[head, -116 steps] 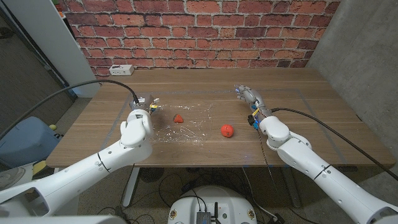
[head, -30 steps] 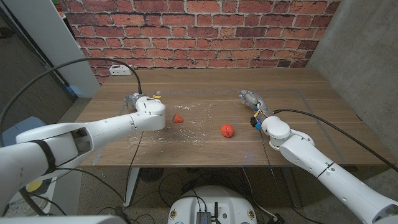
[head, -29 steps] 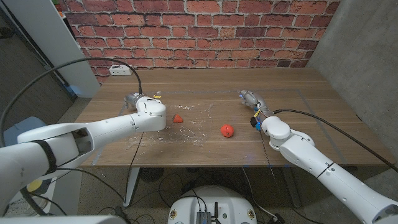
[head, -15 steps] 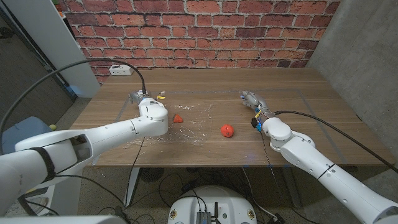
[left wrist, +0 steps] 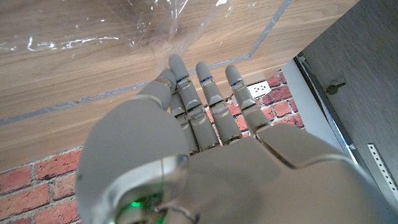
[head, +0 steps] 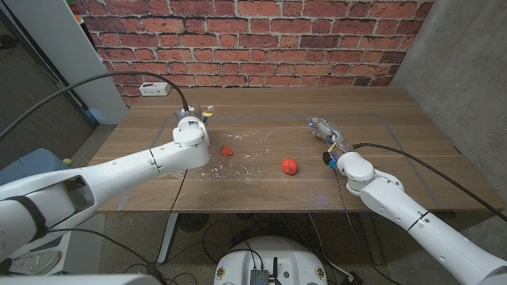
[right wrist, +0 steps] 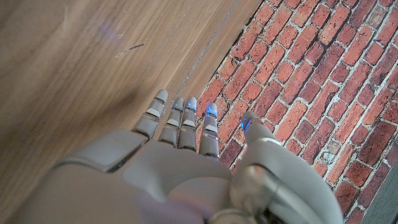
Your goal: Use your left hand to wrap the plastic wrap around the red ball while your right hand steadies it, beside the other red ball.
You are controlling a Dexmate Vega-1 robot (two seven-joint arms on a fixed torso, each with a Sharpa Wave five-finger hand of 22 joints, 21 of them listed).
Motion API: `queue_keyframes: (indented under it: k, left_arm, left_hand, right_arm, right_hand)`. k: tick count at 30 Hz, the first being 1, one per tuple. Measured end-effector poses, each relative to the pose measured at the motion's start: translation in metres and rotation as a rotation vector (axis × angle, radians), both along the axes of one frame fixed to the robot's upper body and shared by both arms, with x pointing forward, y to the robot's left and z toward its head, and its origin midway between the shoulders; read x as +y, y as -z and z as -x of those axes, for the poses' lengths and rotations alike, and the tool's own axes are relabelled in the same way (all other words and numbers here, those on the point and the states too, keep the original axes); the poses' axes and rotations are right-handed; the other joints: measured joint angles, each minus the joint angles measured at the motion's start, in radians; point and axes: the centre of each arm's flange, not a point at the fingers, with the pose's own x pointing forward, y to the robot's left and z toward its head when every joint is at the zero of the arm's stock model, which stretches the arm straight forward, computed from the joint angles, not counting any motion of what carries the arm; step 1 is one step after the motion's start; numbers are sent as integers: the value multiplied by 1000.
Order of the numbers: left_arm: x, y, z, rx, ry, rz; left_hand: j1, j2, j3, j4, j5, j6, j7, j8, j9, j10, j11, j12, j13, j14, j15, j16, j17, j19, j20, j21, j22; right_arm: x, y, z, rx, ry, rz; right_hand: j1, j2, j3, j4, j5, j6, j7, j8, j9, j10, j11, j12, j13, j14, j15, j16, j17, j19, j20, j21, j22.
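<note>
On the wooden table, plastic wrap seemingly underlies one red ball.

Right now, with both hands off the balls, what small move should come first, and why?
Probably keep the left hand's pinch on the plastic wrap and draw it over to the right. That hand holds the wrap's edge; the rest lies flat with one red ball on it. The right hand is apart from it, past the other red ball.

Crinkled glossy plastic wrap on matt wooden table
</note>
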Motion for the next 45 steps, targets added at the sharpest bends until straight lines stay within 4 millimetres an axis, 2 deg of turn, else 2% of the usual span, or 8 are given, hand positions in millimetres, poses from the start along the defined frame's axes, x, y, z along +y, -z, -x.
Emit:
queue_keyframes:
  k: [4,7,10,16,27,32,45]
  left_arm:
    - [-10,-7,6,-10,56,6]
    - [-14,-11,9,-17,68,7]
    - [-22,-15,10,-12,107,10]
    - [-36,-21,11,2,165,15]
    - [-63,-31,13,24,266,16]
    - [-74,-35,14,36,308,16]
    - [-103,-42,13,73,393,4]
  left_hand:
    - [0,0,4,4,0,0,0,0,4,0,0,0,6,0,0,0,0,0,0,0,0]
    - [0,0,4,4,0,0,0,0,4,0,0,2,6,6,-2,0,0,0,0,1,0]
    - [1,-1,4,4,0,0,0,3,6,0,0,7,10,7,-4,0,0,0,0,4,0]
    - [1,-2,4,4,0,0,0,3,10,0,0,7,15,7,-4,0,0,0,0,4,0]
    - [7,-6,4,5,0,2,2,3,18,0,0,15,26,17,-8,0,0,4,-4,8,0]
    - [8,-5,0,9,0,4,4,3,19,5,5,22,28,19,-6,0,0,6,-5,8,0]
    - [10,-3,0,9,-2,6,6,1,25,5,5,30,36,20,-5,0,0,6,-5,8,0]
  right_arm:
    - [-3,2,0,-2,-6,3]
    - [-3,2,1,-1,-13,6]
    - [-9,5,-1,10,-17,25]
    - [-13,4,-3,21,-35,48]
    - [-18,1,-9,41,-80,98]
    - [-20,-1,-11,44,-96,116]
    - [-25,1,-12,47,-120,136]
  right_hand:
    - [7,-7,0,0,0,76,-6,18,-2,85,-24,25,-2,37,-6,14,-3,4,3,5,0]
    - [7,-6,0,0,0,94,0,18,-3,137,-30,39,-7,56,-11,20,-3,8,0,12,0]
    - [12,-1,0,0,0,94,0,18,-3,155,-24,40,-12,60,-14,26,-3,8,0,12,0]
    - [12,-1,0,0,0,90,4,11,-2,143,-8,35,-16,56,-10,26,-3,8,0,12,0]
    - [17,-7,4,-4,0,90,3,10,-2,148,-13,30,-21,56,-10,26,-3,8,0,12,0]
    - [17,-7,4,-4,0,90,3,3,-2,124,10,20,-26,52,-7,26,-3,8,0,12,0]
    - [17,-7,4,-4,0,85,9,-4,-2,120,22,12,-26,50,-5,21,-3,4,4,12,0]
